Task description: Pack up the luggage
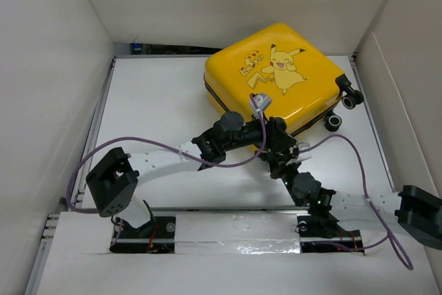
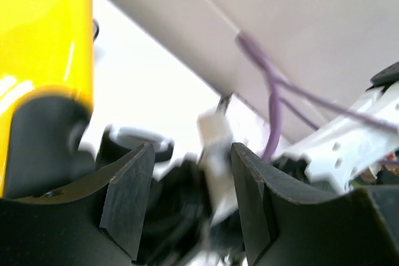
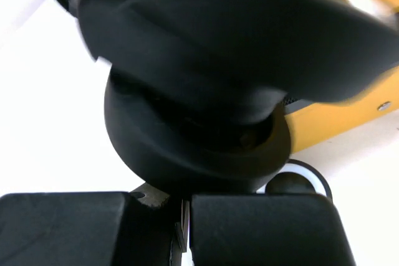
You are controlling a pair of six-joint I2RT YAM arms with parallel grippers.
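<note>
One glossy yellow hard-shell suitcase with a cartoon print [image 1: 276, 74] lies flat on the white table [image 1: 152, 101], toward the far right, its lid down on the base as far as the overhead view shows and its black wheels [image 1: 344, 108] pointing right. Whether it is zipped, or what it holds, I cannot tell; a shut case would fit both a bag waiting to be opened for packing and one already filled and closed, so I would not commit to either.

Both my grippers crowd the near edge of the case, so whatever I do at that seam, I judge the main care to be keeping the two wrists from fouling each other and the purple cables [image 1: 138, 144] from snagging. Working slowly along the rim, with one arm steadying the shell, seems wise, since the smooth plastic may slide on the table.

My left gripper [image 2: 187, 185] has its dark fingers [image 2: 128, 197] spread apart with nothing held between them; the yellow shell fills the left of its view. My right gripper [image 3: 184, 228] shows its pads pressed nearly together with only a sliver of gap, and I see nothing clamped there. The left arm reaches diagonally from its base, the right arm folds in from the right.
</note>
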